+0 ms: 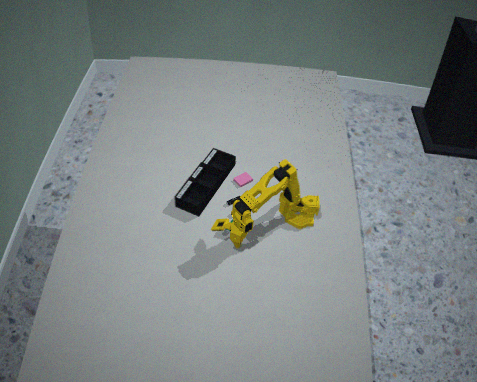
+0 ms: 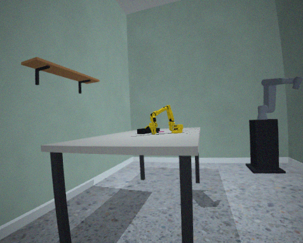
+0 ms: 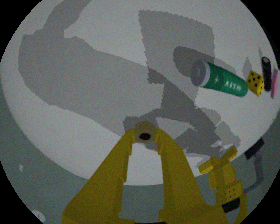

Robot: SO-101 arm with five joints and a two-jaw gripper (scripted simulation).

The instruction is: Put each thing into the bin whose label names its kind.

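My gripper [image 3: 145,134] [image 1: 237,245] [image 2: 153,133] is low at the table, with its fingertips closed on a small brownish ring-like nut [image 3: 146,126] with a dark hole. A green cylinder [image 3: 225,80] with a grey end lies apart from the fingers, mostly hidden by the arm in the top view. Beyond it lie a yellow die [image 3: 255,83] with black dots, a black rod-like thing [image 3: 267,74] [image 1: 232,201] and a flat pink block [image 3: 274,83] [image 1: 243,179] [image 2: 161,131]. Three joined black bins [image 1: 188,206] [image 2: 143,131] stand in a row; their white labels are too small to read.
The yellow arm's base [image 1: 298,216] [image 2: 176,128] stands on the pale table [image 1: 194,325] [image 2: 123,148]. The pink block lies between the bins and the arm. A dark pedestal [image 1: 451,95] [image 2: 264,146] with a grey arm stands off the table, and a wooden shelf [image 2: 61,70] hangs on the wall.
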